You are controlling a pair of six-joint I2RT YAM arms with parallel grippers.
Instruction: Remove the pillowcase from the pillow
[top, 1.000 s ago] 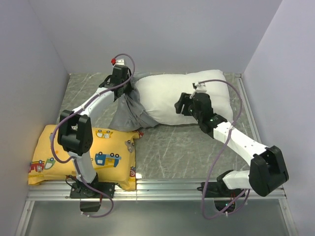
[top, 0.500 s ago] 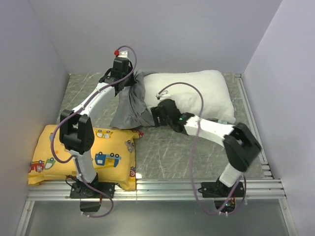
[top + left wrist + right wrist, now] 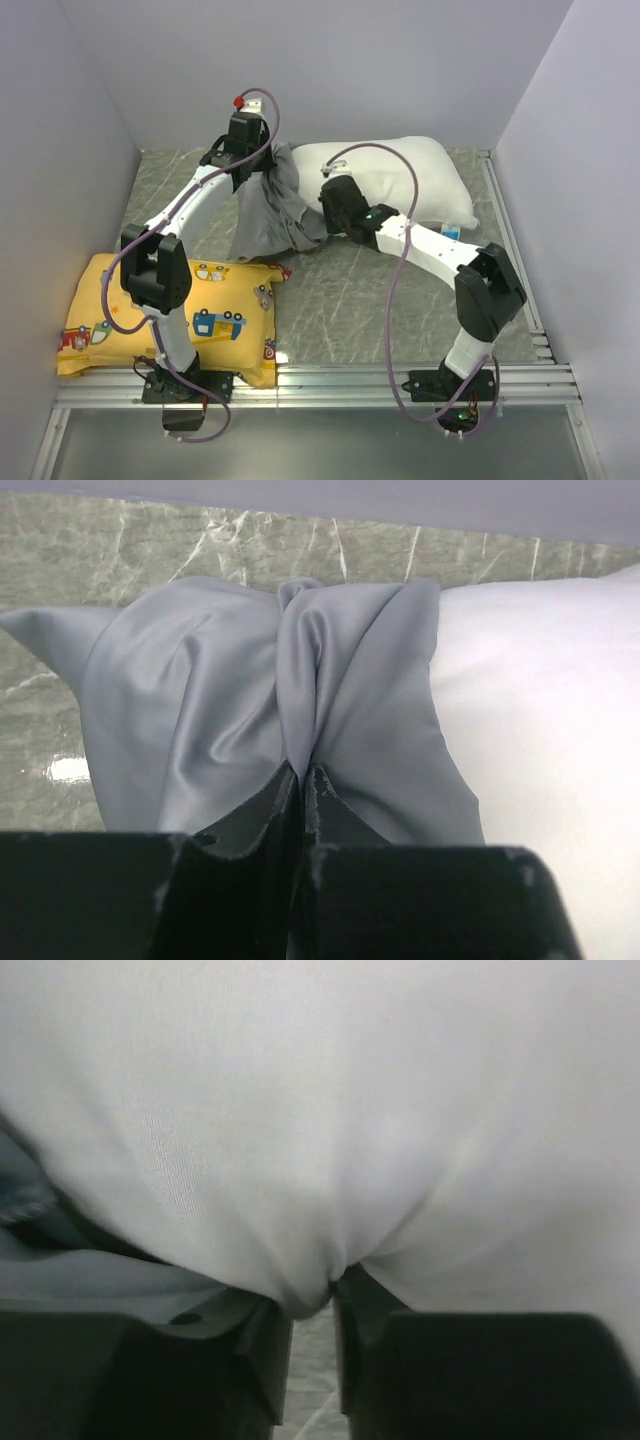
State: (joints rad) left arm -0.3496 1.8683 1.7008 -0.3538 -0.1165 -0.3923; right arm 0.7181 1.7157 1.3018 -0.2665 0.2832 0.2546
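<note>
The silver-grey pillowcase (image 3: 268, 212) hangs bunched from my left gripper (image 3: 262, 168), which is shut on a fold of it at the back left. In the left wrist view the cloth (image 3: 220, 710) is pinched between the closed jaws of that gripper (image 3: 301, 770), with the white pillow (image 3: 560, 710) beside it on the right. The pillow (image 3: 400, 185) lies at the back right, mostly bare. My right gripper (image 3: 330, 197) is at the pillow's left end. In the right wrist view that gripper (image 3: 315, 1295) pinches a pucker of the white pillow fabric (image 3: 350, 1110), and grey cloth (image 3: 80, 1280) shows at its left.
A yellow vehicle-print cushion (image 3: 170, 320) lies at the front left beside the left arm's base. Grey walls close in the left, back and right sides. A metal rail (image 3: 320, 385) runs along the front edge.
My right arm swung from on top of the pillow down to its left end and closed on it. The left gripper rose slightly with the pillowcase, and less white pillow shows.
</note>
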